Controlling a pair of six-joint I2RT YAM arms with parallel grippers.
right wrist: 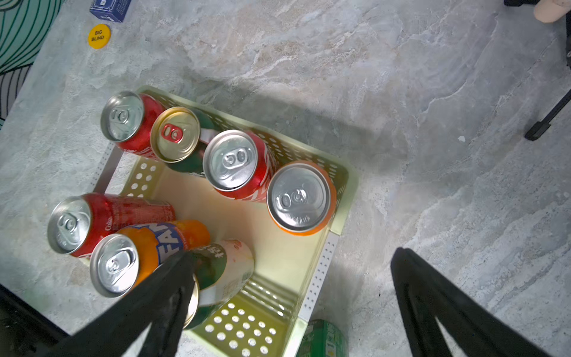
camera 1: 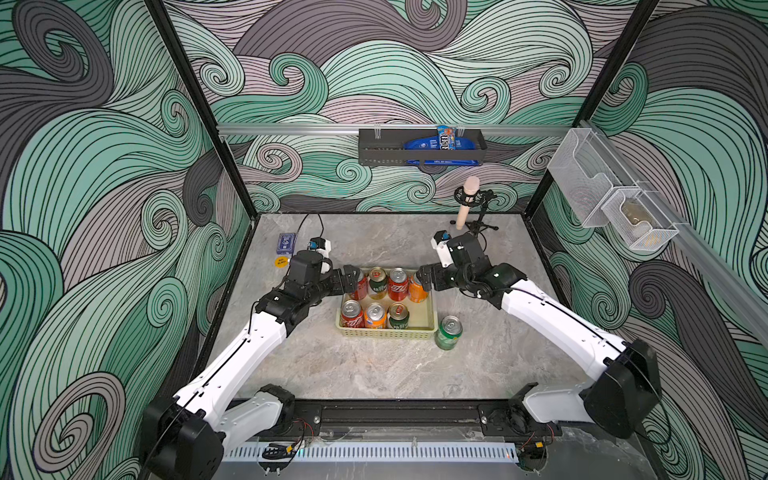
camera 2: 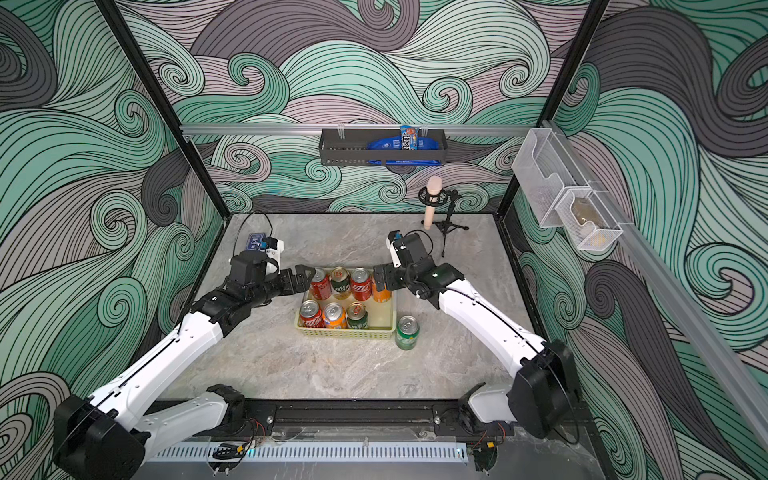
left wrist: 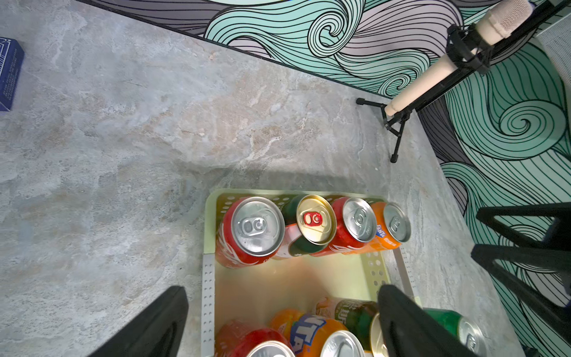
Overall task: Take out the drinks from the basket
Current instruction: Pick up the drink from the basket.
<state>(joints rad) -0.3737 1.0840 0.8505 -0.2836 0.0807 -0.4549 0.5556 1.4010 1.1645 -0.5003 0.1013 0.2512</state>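
The pale yellow-green basket (camera 1: 386,333) (camera 2: 345,332) sits mid-table and holds several upright drinks in two rows: red, orange and dark green-gold cans. A bright green can (camera 1: 448,332) (camera 2: 407,332) stands on the table just outside the basket's front right corner. My left gripper (camera 1: 353,280) (left wrist: 282,289) hangs open over the basket's left end beside the back red can (left wrist: 250,228), holding nothing. My right gripper (camera 1: 426,280) (right wrist: 293,253) hangs open over the right end, close to the back orange can (right wrist: 299,197). One of its fingers (right wrist: 173,278) covers part of a dark green-gold can.
A microphone on a small tripod (camera 1: 467,203) stands at the back right. A blue card box (camera 1: 286,243) and a yellow disc (camera 1: 281,262) lie at the back left. A black wall rack (camera 1: 419,147) and white mesh bins (camera 1: 615,203) hang on the walls.
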